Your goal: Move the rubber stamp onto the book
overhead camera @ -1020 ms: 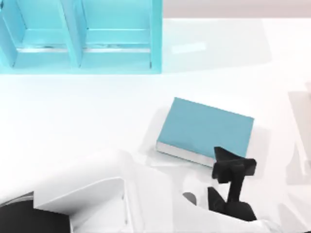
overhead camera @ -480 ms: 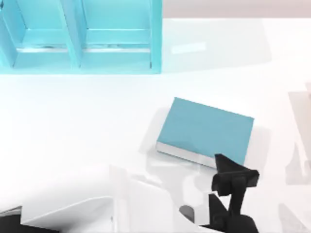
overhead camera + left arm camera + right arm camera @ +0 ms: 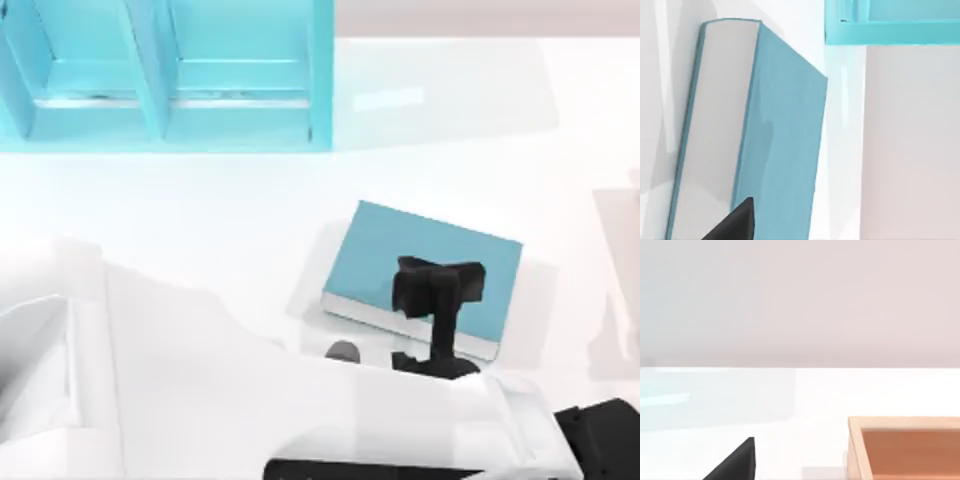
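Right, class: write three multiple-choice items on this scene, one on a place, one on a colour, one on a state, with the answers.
1. Where is the left claw?
A. Over the book
B. Far off to the left
C. Far off to the right

2. What colour is the book's cover?
A. Red
B. Teal-blue
C. Black

3. How does the book lie?
A. Standing upright
B. Open, pages up
C. Closed and flat on the table

Answers:
1 A: the top view shows the black claw above the cover.
2 B: the cover is teal-blue, with white page edges.
3 C: the cover faces up, with the page edges at the side.
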Controlling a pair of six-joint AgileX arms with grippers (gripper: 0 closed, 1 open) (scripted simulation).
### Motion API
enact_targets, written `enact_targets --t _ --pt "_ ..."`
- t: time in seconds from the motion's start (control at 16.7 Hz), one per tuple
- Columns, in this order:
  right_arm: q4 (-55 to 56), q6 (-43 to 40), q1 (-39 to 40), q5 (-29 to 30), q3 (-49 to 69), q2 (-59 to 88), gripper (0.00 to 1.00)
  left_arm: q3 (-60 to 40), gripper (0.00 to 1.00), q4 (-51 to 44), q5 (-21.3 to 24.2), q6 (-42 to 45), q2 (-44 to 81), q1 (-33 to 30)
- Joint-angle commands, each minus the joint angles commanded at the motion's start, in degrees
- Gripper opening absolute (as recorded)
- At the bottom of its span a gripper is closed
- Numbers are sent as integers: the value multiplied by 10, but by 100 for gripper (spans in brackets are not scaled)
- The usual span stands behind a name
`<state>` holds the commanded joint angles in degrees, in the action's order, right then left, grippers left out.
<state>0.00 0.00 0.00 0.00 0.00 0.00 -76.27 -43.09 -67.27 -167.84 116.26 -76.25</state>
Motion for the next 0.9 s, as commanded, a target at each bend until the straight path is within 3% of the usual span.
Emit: enact_targets --t 0.18,0.36,0.9 --pt "0 0 0 0 0 0 100 43 100 40 74 140 -90 81" --pt "0 0 0 0 0 0 100 107 100 88 165 333 -205 179" --pt "0 0 0 0 0 0 100 407 100 255 457 1079 -669 503"
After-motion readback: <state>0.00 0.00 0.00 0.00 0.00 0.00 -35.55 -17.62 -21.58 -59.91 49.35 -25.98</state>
